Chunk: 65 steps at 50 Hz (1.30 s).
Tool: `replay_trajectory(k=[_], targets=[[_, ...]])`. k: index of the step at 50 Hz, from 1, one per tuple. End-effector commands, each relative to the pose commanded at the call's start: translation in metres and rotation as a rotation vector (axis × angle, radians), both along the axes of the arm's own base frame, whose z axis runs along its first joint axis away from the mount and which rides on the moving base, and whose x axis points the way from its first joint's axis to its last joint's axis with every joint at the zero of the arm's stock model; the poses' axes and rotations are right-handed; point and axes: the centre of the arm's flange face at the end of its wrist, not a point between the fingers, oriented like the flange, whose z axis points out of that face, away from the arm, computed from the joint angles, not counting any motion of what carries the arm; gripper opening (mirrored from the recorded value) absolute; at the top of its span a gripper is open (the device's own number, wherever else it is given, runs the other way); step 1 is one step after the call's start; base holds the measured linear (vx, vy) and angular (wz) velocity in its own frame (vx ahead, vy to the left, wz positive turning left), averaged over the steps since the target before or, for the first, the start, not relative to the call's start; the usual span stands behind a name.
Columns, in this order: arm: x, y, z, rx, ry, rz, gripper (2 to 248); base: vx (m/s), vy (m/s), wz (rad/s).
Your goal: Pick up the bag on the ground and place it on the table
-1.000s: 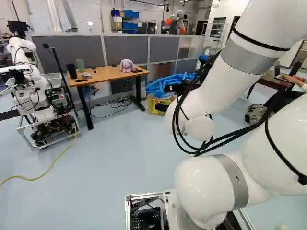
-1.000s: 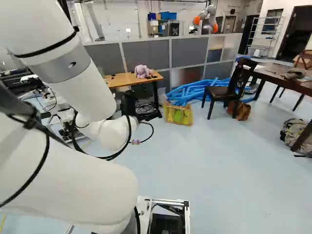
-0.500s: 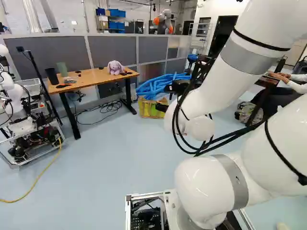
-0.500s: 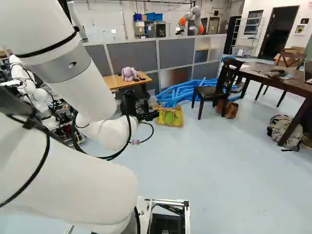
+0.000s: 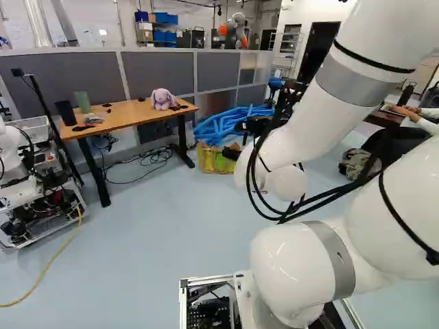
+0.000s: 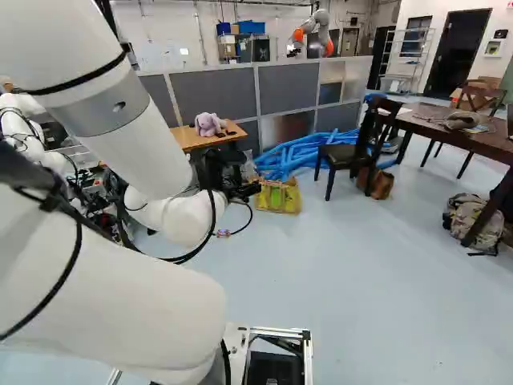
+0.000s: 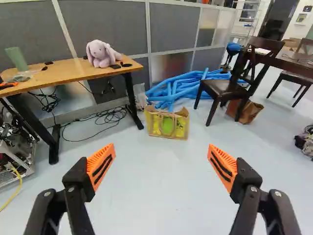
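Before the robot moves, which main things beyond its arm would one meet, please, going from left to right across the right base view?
Toy rabbit → yellow bag → dark chair → backpack.

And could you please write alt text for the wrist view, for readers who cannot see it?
A yellow bag with tan trim stands on a blue floor, ahead of the open black and orange end effector. A lilac plush rabbit sits on a wooden table to one side, a dark wooden chair stands to the other, and blue tubes lie behind the bag.
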Motion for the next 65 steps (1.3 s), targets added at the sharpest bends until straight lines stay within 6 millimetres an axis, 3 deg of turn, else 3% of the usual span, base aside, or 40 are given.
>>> replay_trajectory(k=[65], targets=[[0.0000,0.0000,0.0000,0.000,0.000,0.000,247,0.194,-0.061,0.003]])
